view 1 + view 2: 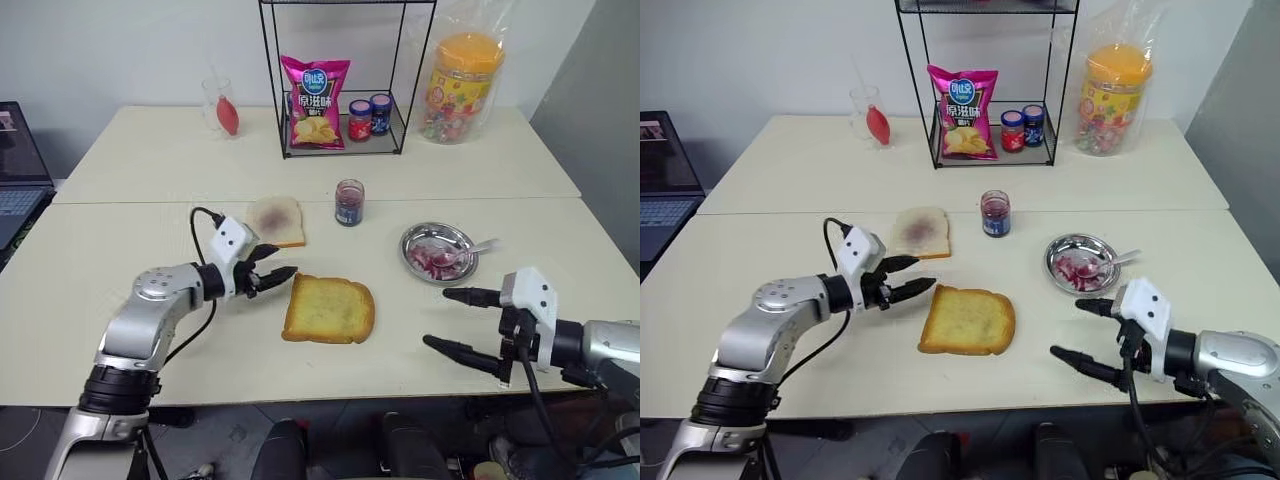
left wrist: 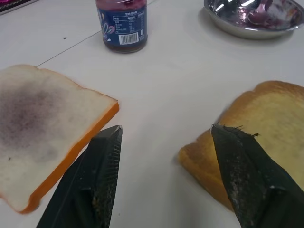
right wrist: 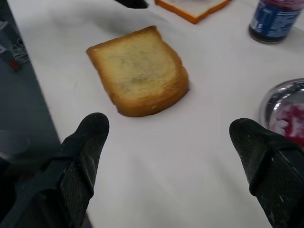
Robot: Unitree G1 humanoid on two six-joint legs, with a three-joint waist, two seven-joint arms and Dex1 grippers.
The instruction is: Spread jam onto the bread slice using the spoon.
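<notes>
On the bench, the left gripper hovers empty, fingers parted, just left of the bread slice. Further right, the steel dish holds the jam and the spoon. The right gripper hangs wide open, holding nothing, near the dish.
</notes>
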